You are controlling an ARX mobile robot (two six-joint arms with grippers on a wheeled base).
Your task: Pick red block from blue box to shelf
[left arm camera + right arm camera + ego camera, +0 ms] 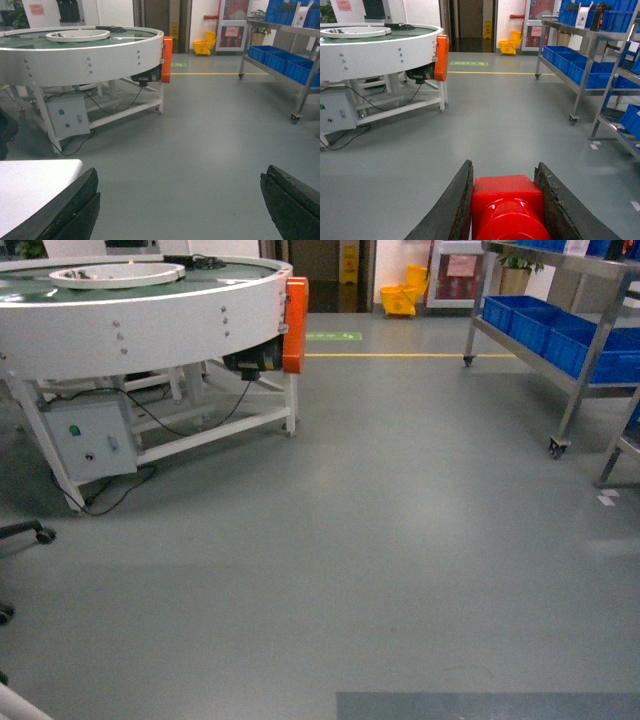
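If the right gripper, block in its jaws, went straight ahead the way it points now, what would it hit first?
Nothing close: past the red block in the right gripper lies open grey floor. The shelf stands off to the right of that line, though depth is hard to judge.

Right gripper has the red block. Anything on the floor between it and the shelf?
Nothing visible. The right gripper is shut on the red block, and the grey floor lies bare up to the shelf ahead on the right. The round conveyor table stands off left.

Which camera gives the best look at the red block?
The right wrist view: the red block fills the foreground, clamped in the right gripper. The head and left wrist views do not show it at all.
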